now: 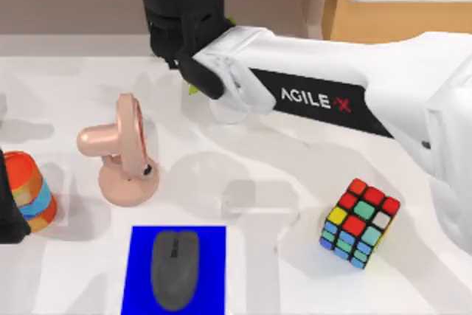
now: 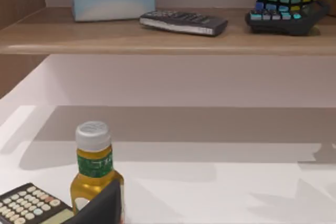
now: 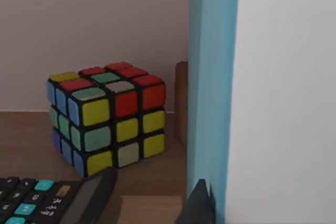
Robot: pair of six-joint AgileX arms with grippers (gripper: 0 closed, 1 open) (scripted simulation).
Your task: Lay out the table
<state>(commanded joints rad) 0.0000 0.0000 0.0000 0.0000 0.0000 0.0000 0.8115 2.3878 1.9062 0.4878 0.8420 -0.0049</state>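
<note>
My right arm reaches across the broad glossy white table [image 1: 295,182] to its far edge — the black right gripper [image 1: 193,71] sits there, probably against a pale blue box [image 3: 212,77], though whether its fingers are parted or closed I cannot tell. A multicoloured puzzle cube [image 3: 107,116] stands on the wooden shelf just beside that box.

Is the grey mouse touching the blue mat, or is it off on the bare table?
Touching. In the top view the grey mouse lies wholly inside the blue mat, blue showing on both sides and above it, so it rests on the mat.
</note>
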